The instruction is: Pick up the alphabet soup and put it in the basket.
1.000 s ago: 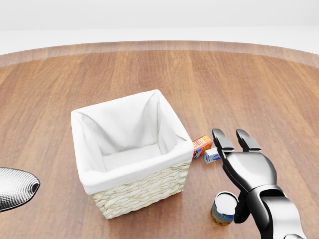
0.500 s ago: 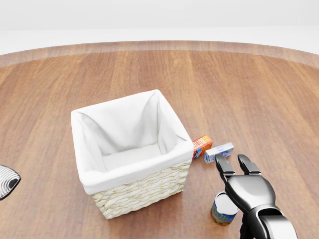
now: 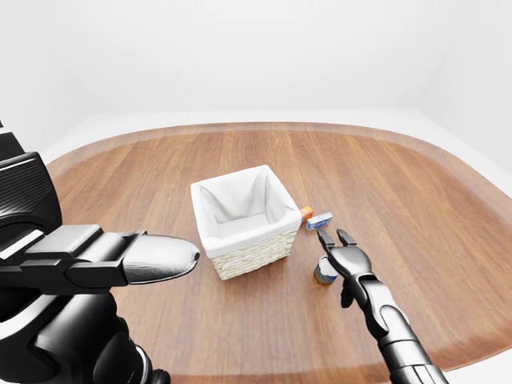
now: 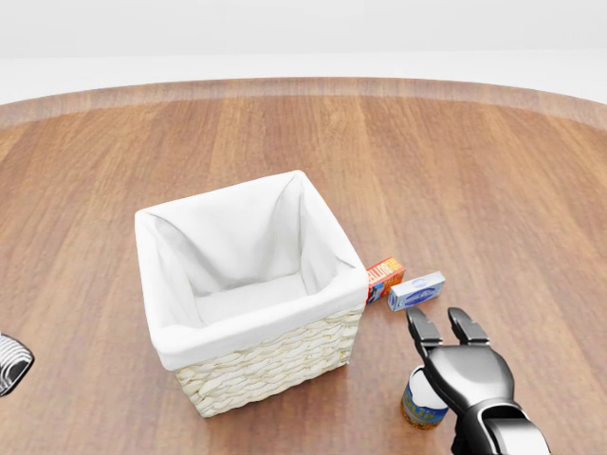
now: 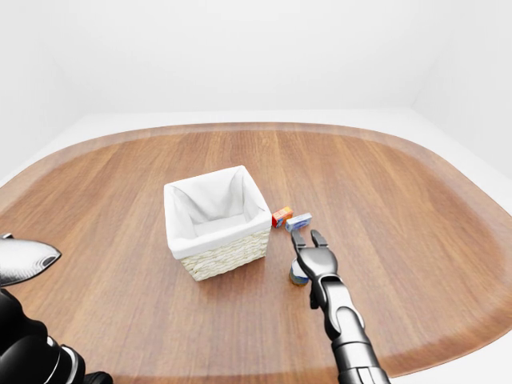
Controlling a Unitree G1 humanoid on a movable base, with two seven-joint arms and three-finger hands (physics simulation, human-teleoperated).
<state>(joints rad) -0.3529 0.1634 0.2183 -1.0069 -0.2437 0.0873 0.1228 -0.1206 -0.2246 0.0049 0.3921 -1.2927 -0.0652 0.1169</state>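
Soup can (image 4: 421,403) stands on the bench just under the right hand (image 4: 444,330), whose fingers (image 4: 420,325) are spread apart above it, basket (image 4: 248,292) beside.

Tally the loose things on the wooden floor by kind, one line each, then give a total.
Baskets: 1, the lined wicker basket.
Cans: 1, the alphabet soup, under the right hand.
Small boxes: 2, the orange box beside the basket and the blue-and-white box next to it.
Total: 4.
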